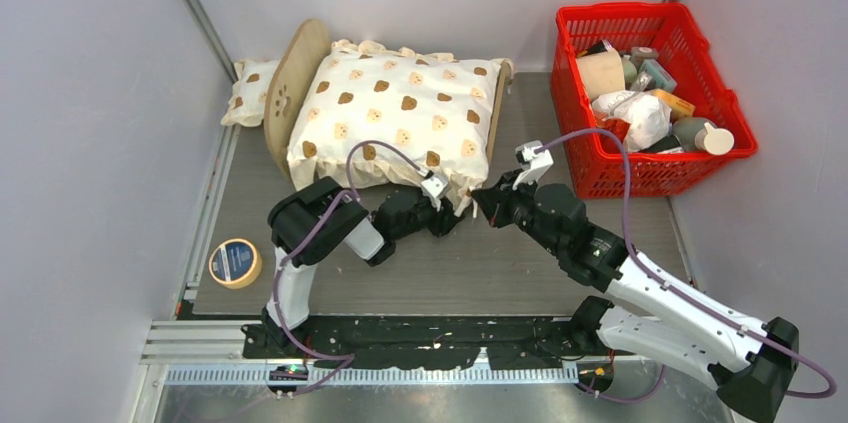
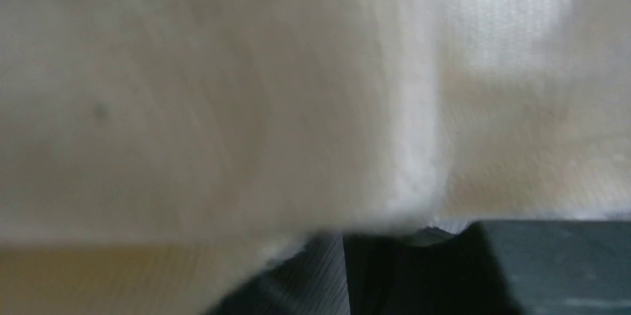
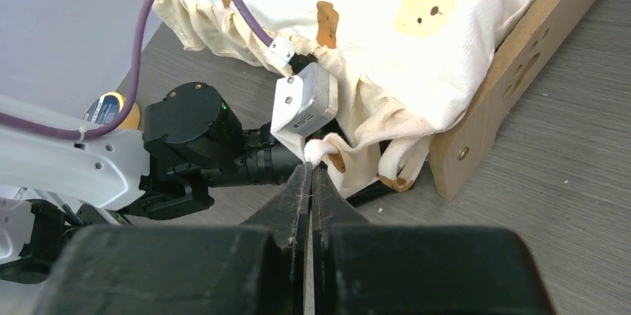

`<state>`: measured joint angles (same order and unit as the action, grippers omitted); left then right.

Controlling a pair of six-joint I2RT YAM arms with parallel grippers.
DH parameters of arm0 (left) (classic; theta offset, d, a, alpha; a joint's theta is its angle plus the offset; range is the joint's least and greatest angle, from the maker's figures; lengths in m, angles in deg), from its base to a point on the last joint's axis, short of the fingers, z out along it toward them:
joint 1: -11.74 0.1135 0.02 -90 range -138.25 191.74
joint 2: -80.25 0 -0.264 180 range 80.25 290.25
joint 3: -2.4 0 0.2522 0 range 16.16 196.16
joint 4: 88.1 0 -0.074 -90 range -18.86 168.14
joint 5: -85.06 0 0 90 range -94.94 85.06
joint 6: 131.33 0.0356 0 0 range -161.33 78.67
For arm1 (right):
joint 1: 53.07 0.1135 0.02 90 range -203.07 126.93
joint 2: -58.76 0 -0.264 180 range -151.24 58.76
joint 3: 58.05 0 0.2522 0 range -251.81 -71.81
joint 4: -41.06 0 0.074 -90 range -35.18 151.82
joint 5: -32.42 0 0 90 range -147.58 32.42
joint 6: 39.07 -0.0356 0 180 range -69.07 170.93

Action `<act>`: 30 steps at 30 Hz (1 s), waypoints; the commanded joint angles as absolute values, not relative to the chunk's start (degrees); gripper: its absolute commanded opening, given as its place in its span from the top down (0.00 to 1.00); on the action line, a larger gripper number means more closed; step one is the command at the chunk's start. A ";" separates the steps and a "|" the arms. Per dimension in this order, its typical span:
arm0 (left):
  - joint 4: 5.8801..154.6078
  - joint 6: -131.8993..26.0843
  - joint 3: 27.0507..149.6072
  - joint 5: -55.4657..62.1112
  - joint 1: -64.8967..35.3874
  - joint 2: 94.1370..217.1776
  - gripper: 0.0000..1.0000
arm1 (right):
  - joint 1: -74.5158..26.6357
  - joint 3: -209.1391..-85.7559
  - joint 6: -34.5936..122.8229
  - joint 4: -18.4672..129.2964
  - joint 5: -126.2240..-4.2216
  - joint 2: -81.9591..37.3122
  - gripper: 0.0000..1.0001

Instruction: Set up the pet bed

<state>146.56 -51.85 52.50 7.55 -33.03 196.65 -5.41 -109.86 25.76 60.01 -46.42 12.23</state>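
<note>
On the table (image 1: 480,268), rear centre, stands the pet bed (image 1: 288,83), headboard to the left, base hidden under the cushion (image 1: 400,108); right gripper (image 3: 310,172) fingers pressed together, pinching a tuft of ruffle; left gripper (image 1: 446,220) partly buried beneath that corner, its wrist view mostly blurred fabric; it is partly open.

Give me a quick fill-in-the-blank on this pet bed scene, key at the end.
1. The basket beside the pet bed is coloured ___.
2. The tape roll lies on the ___ arm's side.
3. The right end effector has its jaws ___ (open/shut) at the ruffle of the cushion.
4. The small pillow lies beyond the bed's ___, off the cushion.
Missing: red; left; shut; headboard.
</note>
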 commanded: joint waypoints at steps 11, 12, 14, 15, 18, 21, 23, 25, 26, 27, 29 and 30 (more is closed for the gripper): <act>134.89 -58.34 50.49 3.59 -33.79 187.65 1.00 | -5.69 -108.56 26.31 57.60 -45.40 17.11 0.95; 135.10 -58.93 49.13 3.20 -34.48 186.15 1.00 | -5.69 -108.27 26.23 57.69 -45.18 16.84 0.95; 135.79 -59.41 46.55 1.76 -36.35 183.37 1.00 | -5.67 -107.77 26.10 57.72 -45.01 16.37 0.95; 135.78 -59.61 45.49 1.28 -37.27 182.29 1.00 | -5.68 -107.50 25.99 57.76 -44.97 16.30 0.95; 135.96 -61.39 43.03 -0.55 -39.95 179.70 1.00 | -5.65 -106.13 24.80 58.43 -45.48 16.98 0.95; 136.61 -63.19 40.63 -2.87 -41.50 178.22 1.00 | -5.69 -104.63 23.92 61.09 -45.41 18.47 0.95; 136.83 -64.19 39.41 -3.70 -41.76 177.47 1.00 | -5.69 -103.38 23.26 63.69 -45.18 19.79 0.95; 136.73 -64.64 38.59 -3.94 -41.86 176.64 1.00 | -5.69 -102.12 22.49 66.47 -44.67 21.59 0.95; 136.68 -64.84 38.26 -4.29 -42.01 176.23 1.00 | -5.69 -101.73 22.13 68.17 -44.49 22.33 0.95; 136.56 -65.08 37.96 -4.41 -42.23 175.84 1.00 | -5.65 -101.09 21.94 69.36 -44.25 23.74 0.95; 136.37 -65.19 37.97 -8.23 -42.57 175.80 1.00 | -5.69 -100.63 21.28 70.34 -44.02 25.61 0.95; 136.54 -65.00 38.22 -9.98 -42.73 176.16 1.00 | -5.69 -100.64 21.16 70.44 -43.94 26.10 0.95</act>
<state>134.54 -63.96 37.94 -3.24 -42.01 177.63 -5.56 -100.96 23.01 67.99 -45.59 23.08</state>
